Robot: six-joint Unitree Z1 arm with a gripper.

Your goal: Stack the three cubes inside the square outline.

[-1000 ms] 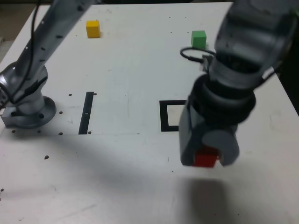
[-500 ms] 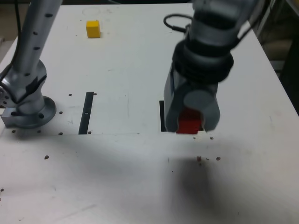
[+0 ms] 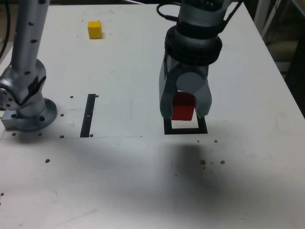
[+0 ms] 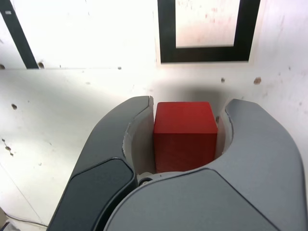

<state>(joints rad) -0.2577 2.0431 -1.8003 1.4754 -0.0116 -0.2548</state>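
The gripper (image 3: pixel 185 109) — clenching the red cube (image 3: pixel 183 107) — is swinging in from the table's near edge over the outline (image 3: pixel 186 130), nearing placement.

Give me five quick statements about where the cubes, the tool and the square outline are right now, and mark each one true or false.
1. The tool is shut on the red cube. True.
2. The red cube rests on the table inside the square outline. False: it is held off the table, and its shadow falls nearer the camera than the outline.
3. The yellow cube sits alone near the table's far edge, on the exterior view's left. True.
4. The yellow cube is stacked on the red one. False: they are far apart.
5. A thin black strip lies on the exterior view's left of the outline. True.
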